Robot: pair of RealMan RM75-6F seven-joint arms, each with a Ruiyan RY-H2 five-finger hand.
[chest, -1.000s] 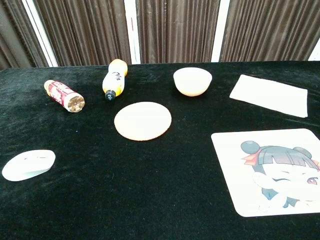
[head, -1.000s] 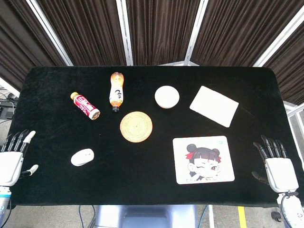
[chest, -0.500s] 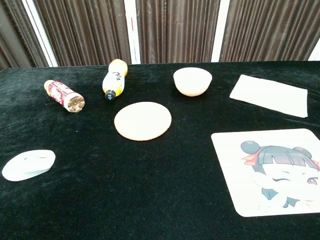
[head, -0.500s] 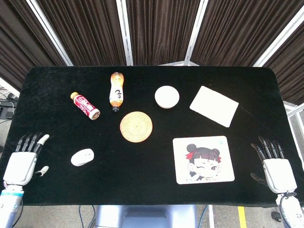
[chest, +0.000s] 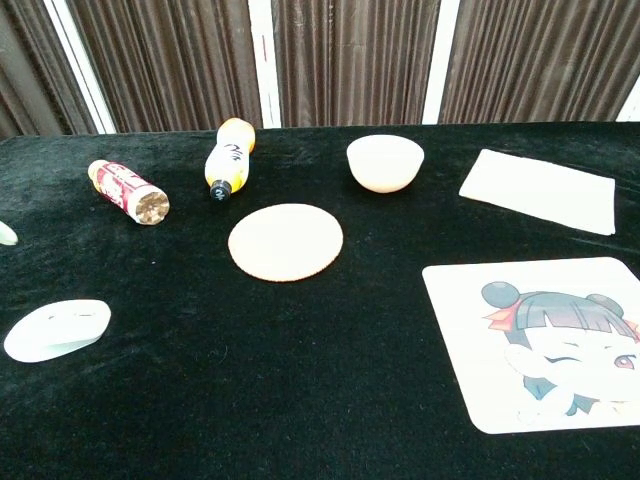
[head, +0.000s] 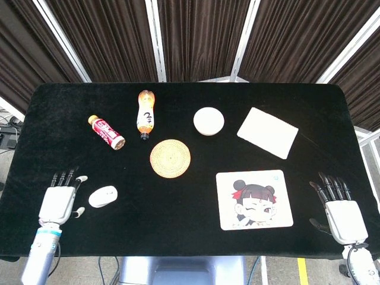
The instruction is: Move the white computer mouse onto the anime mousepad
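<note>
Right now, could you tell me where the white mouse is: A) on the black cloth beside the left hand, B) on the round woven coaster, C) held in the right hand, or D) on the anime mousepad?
A: the white mouse lies on the black cloth, just right of the open left hand.

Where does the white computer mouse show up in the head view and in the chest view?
Head view: the white computer mouse lies lower left on the table, just right of the left hand.
Chest view: it lies at the far left edge, below middle.
Shared landmark: the round woven coaster, up and to the right of the mouse in both.
</note>
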